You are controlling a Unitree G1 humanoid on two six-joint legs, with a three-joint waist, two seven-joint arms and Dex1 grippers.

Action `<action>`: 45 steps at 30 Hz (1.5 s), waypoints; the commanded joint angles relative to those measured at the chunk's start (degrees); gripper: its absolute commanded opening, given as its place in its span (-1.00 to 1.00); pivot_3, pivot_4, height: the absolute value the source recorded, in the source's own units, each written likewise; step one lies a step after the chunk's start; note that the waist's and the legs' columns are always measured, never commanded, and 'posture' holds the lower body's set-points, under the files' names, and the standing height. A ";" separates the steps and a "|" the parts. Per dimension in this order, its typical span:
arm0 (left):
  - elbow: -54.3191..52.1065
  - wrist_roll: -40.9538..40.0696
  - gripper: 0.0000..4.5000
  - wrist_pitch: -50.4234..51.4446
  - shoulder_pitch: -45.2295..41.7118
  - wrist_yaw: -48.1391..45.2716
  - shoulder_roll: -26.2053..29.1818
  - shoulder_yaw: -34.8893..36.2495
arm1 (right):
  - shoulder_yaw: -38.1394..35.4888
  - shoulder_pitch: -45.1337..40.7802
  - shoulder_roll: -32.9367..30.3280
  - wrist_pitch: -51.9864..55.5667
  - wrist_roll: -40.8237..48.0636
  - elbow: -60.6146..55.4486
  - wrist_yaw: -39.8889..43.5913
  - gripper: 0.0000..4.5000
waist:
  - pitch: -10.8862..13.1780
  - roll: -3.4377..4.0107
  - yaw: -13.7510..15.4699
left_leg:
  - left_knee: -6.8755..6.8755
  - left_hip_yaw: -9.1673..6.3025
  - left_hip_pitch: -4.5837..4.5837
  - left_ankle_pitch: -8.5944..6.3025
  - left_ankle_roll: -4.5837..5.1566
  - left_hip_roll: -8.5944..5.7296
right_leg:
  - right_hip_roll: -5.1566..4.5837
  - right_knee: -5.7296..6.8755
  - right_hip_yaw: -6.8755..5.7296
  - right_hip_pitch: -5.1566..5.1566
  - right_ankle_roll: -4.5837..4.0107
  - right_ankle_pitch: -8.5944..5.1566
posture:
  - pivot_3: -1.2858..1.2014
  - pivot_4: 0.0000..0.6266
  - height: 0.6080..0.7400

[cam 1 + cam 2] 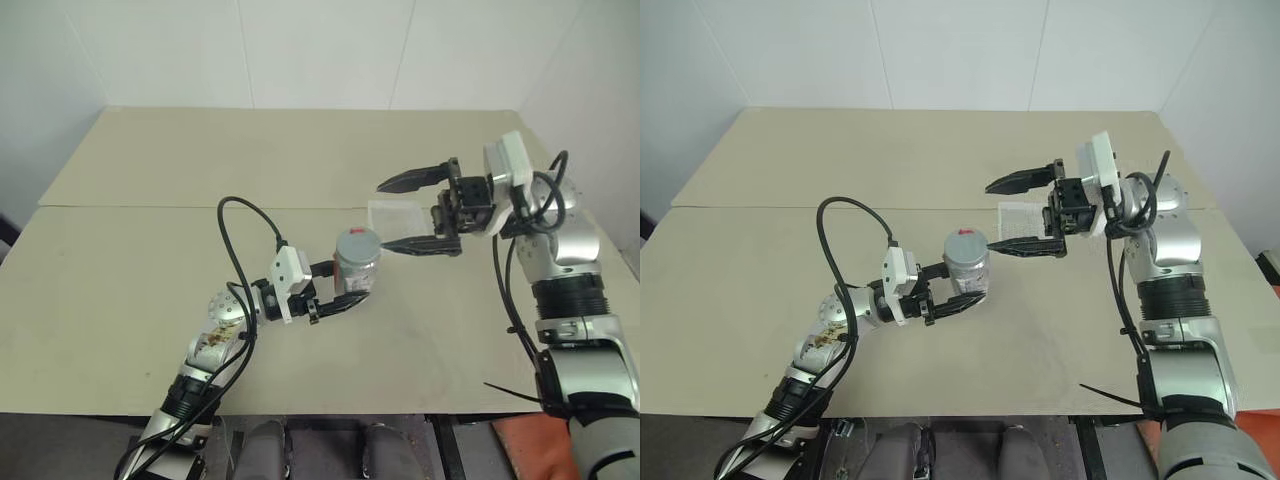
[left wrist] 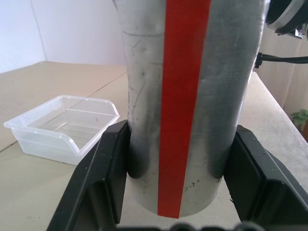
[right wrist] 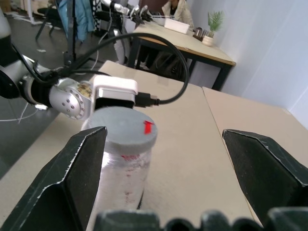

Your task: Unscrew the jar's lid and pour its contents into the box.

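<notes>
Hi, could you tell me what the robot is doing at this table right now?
The left end effector is shut on a silvery jar, holding it upright above the table. The grey lid is on the jar. The right end effector hangs open a little above and beside the jar. A clear plastic box sits on the table behind them.

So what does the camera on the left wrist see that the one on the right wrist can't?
Left wrist view: the clear plastic box on the table, and the red stripe down the side of the jar, which the left gripper clamps. Right wrist view: the grey lid on top of the jar, framed by the open right gripper, plus a background desk. Both share the jar and the table.
</notes>
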 commanded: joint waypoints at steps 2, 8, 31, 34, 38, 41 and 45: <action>-1.04 0.21 0.11 -1.39 -1.14 0.00 -0.33 -0.13 | -1.15 0.53 -0.02 3.77 3.08 -8.01 1.10 0.98 | 0.00 0.00 0.01 | 0.00 0.00 0.00 0.00 0.00 0.01 | 0.00 0.01 0.00 0.00 0.00 0.00 | 0.03 -0.52 1.00; -0.94 0.58 0.11 -1.56 -1.28 0.06 -0.62 -0.04 | 0.46 1.89 3.18 3.65 0.48 -11.29 -2.28 0.98 | 0.00 0.00 0.00 | 0.00 0.00 0.02 0.00 0.00 0.00 | 0.00 0.02 0.00 0.01 0.00 0.00 | 0.03 -0.52 1.00; -1.26 1.19 0.11 -1.89 -0.86 0.54 -0.42 0.05 | 1.39 -0.05 6.69 0.77 -5.55 -5.80 -3.15 0.98 | 0.00 0.00 -0.02 | 0.00 0.00 0.01 0.00 0.00 -0.02 | 0.00 0.02 -0.01 0.00 0.00 0.00 | 0.03 -0.52 1.00; -1.14 1.17 0.11 -2.05 -0.85 0.55 -0.43 0.00 | 1.10 0.15 6.16 0.93 -5.45 -5.36 -3.18 0.98 | 0.00 0.00 0.02 | 0.01 0.00 0.01 0.00 0.00 -0.02 | 0.00 0.02 -0.01 0.00 0.00 0.00 | 0.03 -0.52 1.00; -1.07 1.06 0.11 -2.02 -0.87 0.46 -0.43 -0.06 | 0.40 0.78 5.18 0.70 -5.29 -5.25 -3.09 0.98 | 0.00 0.00 -0.01 | 0.00 0.00 0.01 0.00 0.00 -0.02 | 0.00 0.02 -0.01 0.00 0.00 0.00 | 0.03 -0.52 1.00; -1.01 1.00 0.11 -2.01 -0.92 0.32 -0.36 -0.10 | -0.33 1.20 4.24 0.35 -5.42 -5.07 -3.21 0.98 | 0.00 0.00 0.01 | 0.01 0.00 0.01 0.00 0.00 -0.02 | 0.00 0.01 -0.01 0.00 0.00 0.00 | 0.03 -0.52 1.00; -0.72 1.04 0.11 -2.04 -1.21 0.15 -0.31 -0.11 | -1.11 1.50 3.02 -0.28 -5.52 -4.64 -3.18 0.98 | 0.00 0.00 0.00 | 0.01 0.01 0.01 0.00 0.00 -0.02 | 0.00 0.01 -0.01 0.00 0.00 0.00 | 0.03 -0.52 1.00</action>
